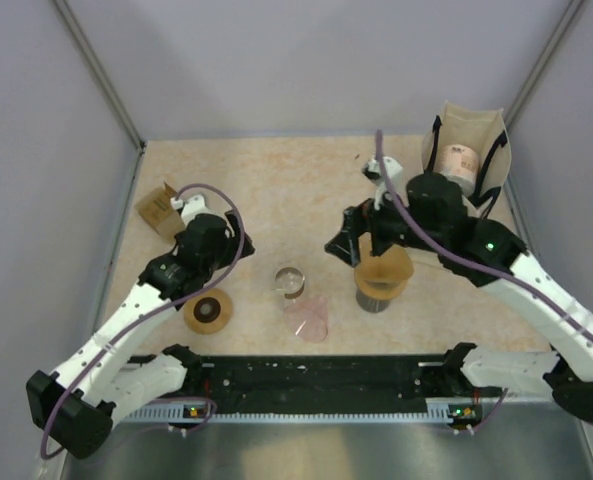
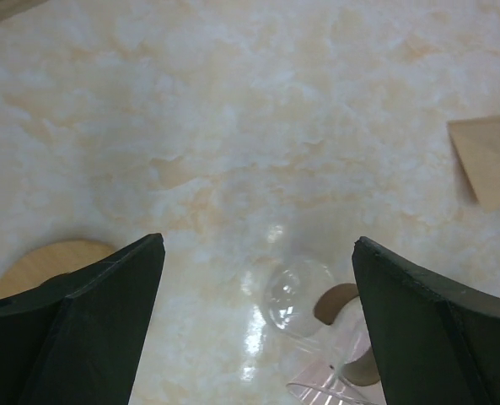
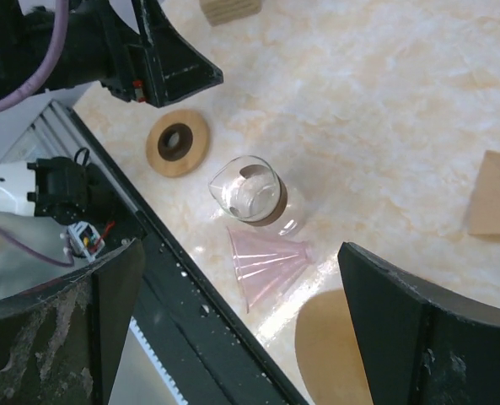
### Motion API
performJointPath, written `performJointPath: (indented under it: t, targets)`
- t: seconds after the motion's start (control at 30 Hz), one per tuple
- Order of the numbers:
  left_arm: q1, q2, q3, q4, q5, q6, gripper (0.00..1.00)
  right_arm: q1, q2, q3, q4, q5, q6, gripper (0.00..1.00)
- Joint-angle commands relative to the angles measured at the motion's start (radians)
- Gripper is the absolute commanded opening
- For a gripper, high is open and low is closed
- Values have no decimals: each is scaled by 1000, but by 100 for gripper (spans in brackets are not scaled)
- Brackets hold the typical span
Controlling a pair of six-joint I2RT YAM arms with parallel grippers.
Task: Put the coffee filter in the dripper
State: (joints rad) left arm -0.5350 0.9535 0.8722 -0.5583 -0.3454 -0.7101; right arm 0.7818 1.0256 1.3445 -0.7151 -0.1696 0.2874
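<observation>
Right tool (image 3: 241, 249): jaws wide, nothing between them, poised above the filter (image 1: 383, 268). Left tool (image 2: 258, 243): jaws also wide and empty, well above the counter (image 1: 276, 190), facing the carafe (image 1: 290, 281).

Filter: a brown cone seated mouth-up on a dark cup (image 1: 374, 302), right of centre, near the dripper (image 1: 309, 318) but not touching it. Whether it is one sheet or a stack cannot be told.

Carafe: upright at centre.

Dripper: clear pink, lying on its side just beside the carafe, on the near side. Contact between them cannot be confirmed.

A flat tan sheet (image 3: 494, 194) lies apart from these, possibly a loose filter.

Assessment: the step in hand appears to be taking the filter. Recommend one finger inside the cone and one outside, closing lightly on a single wall near the rim, since paper creases easily and may drag the cup. Lift straight up. The dripper cannot receive the filter while tipped. The left tool should stand it mouth-up and steady it before the filter goes in point-first.
</observation>
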Motion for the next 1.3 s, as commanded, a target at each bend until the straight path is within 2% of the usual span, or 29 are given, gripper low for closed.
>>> performJointPath:
  t: [0.0, 0.1, 0.2, 0.33, 0.37, 0.4, 0.53, 0.57, 0.6, 0.8, 0.87, 1.0, 1.17, 1.27]
  targets:
    - [52, -24, -33, -141, -153, -126, 99, 82, 134, 59, 49, 111, 1, 99]
    - [147, -22, -38, -187, -197, -147, 99, 85, 191, 62, 62, 162, 3, 99]
    - [295, -18, -55, -218, -124, -169, 99, 83, 194, 45, 80, 238, -36, 99]
    - [334, -18, -84, -343, -135, -285, 96, 83, 125, -22, 123, 349, -42, 99]
    - [334, -253, -96, -373, -130, -288, 94, 82, 107, -43, 135, 372, -44, 99]
    - [334, -26, -104, -400, -127, -285, 92, 83, 87, -66, 152, 393, -41, 99]
    - [331, -22, -124, -557, -135, -359, 89, 76, 33, -134, 180, 453, -33, 99]
    - [329, -35, -125, -554, -116, -358, 88, 76, 24, -142, 178, 470, -31, 99]
    - [329, -47, -127, -554, -95, -364, 81, 74, 16, -149, 178, 481, -31, 99]
    - [329, -82, -205, -545, -78, -431, 71, 68, -13, -163, 183, 492, -33, 99]
    - [331, -64, -222, -517, -52, -434, 62, 63, -16, -168, 186, 492, -34, 99]
    - [333, -12, -254, -421, 11, -395, 61, 62, -16, -173, 186, 495, -31, 99]
    - [331, 63, -269, -347, 25, -381, 59, 62, -27, -176, 187, 498, -31, 99]
    - [331, 99, -272, -339, 13, -384, 53, 62, -32, -179, 189, 501, -30, 99]
